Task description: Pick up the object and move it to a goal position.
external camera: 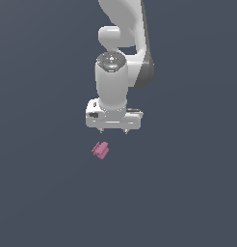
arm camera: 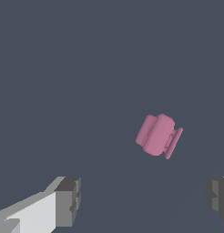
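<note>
- The gripper [external camera: 113,130] hangs released, jaws wide, near the pink object [external camera: 100,150].
- Looks like the approach step; next it should centre over the object and descend.

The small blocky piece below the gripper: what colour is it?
Pink, plain with no pattern; the piece shows best in the wrist view.

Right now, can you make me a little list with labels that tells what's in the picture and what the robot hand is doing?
object: small pink blocky piece, lying on the dark floor
gripper: white, open, holding nothing
fingers: grey pads spread wide apart
contact: none, the piece is apart from both fingers
position: piece sits below the gripper in the exterior view, a little toward that view's left
task stage: not picked up yet
</note>
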Available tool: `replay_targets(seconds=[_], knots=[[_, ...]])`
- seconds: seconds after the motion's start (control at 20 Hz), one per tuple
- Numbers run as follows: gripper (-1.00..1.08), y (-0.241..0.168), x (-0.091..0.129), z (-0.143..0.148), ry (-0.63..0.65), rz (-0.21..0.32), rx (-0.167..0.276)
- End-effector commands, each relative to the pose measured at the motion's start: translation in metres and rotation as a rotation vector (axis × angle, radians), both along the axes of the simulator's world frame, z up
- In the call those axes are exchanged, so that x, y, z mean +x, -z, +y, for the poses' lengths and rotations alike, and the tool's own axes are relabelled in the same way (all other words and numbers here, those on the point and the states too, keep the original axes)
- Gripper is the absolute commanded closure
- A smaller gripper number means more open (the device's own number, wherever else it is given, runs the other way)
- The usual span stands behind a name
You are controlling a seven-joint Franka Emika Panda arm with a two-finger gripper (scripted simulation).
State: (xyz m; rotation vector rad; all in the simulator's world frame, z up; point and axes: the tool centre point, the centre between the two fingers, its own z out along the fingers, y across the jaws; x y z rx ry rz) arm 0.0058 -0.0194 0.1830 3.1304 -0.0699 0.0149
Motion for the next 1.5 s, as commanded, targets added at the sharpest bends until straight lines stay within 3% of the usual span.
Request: replay_targets(seconds=[0.0, 0.4, 0.75, 1.45], knots=[[-0.92, 0.0, 0.0, 0.0, 0.0, 0.0, 0.0], [-0.92, -0.013, 0.0, -0.019, -0.016, -0.021, -0.025], [-0.92, -0.008, 0.001, -0.021, 0.01, -0.02, -0.021], [-0.92, 0.061, 0.008, -0.057, 0.33, -0.001, 0.008]])
